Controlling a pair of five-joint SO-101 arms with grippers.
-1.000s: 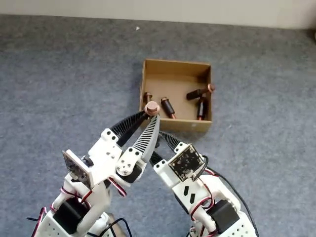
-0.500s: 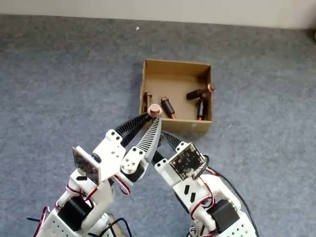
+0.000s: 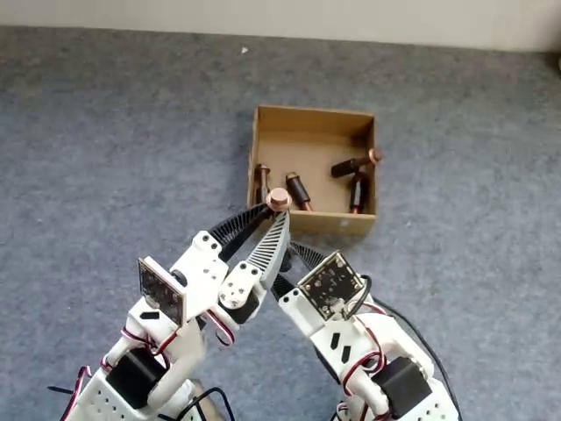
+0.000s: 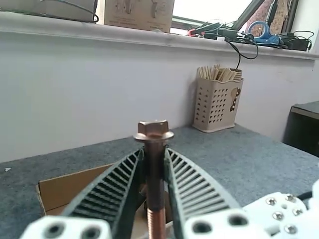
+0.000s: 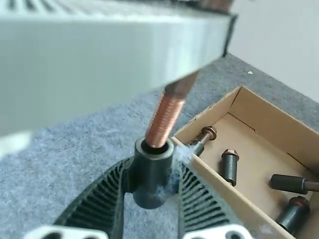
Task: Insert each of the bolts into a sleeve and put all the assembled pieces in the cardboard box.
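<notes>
1. Left wrist view: the shank of the bolt [image 4: 153, 132] runs off the picture's edge below the left pincer [image 4: 154, 152]; its tip is unseen.
2. Right wrist view: the middle of the bolt is hidden behind a blurred pale body, probably the left pincer, above the right pincer [image 5: 152, 168].
3. The base of the sleeve [image 5: 151, 174] shows between the right pincer's fingers.
4. The cardboard box [image 5: 259, 112] is cut off at its far end, beyond the right pincer.
</notes>
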